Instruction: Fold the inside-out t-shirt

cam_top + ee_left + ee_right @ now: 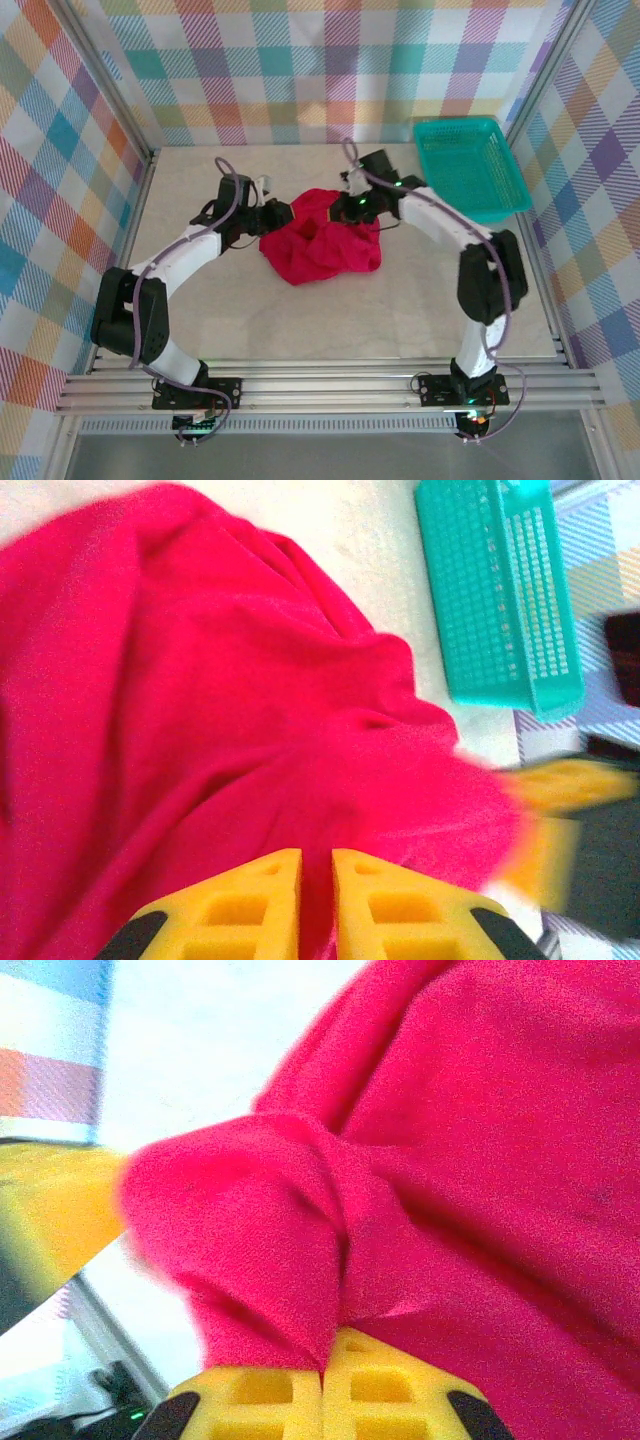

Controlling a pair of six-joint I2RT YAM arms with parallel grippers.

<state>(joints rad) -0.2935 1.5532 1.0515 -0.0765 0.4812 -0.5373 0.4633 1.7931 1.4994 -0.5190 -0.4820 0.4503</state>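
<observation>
Left of the teal basket [470, 165], on the pale table [330, 320], the inside-out t-shirt [320, 238] is seen bunched into a rumpled red heap, well apart from the basket and slightly nearer the arm bases than it is. The cloth is gathered into deep folds, and neither sleeves nor hem can be told apart.

The left fingers [250, 910] are placed at the edge of the heap farthest from the basket. From the left wrist they are seen drawn almost together, with a thin strip of red cloth showing through the narrow slit between the yellow pads.

The right fingers [260, 1400] are set at the side of the heap facing the basket, towards its far corner. From the right wrist they are seen pressed tight against each other, and a thick twisted fold of the shirt is pinched where they meet, the fabric rising from them in a knot.

A blurred yellow shape is caught in the left wrist view below the basket, just past the cloth's edge; it is probably the other arm's fingers, though the smear is too heavy for that to be settled.
</observation>
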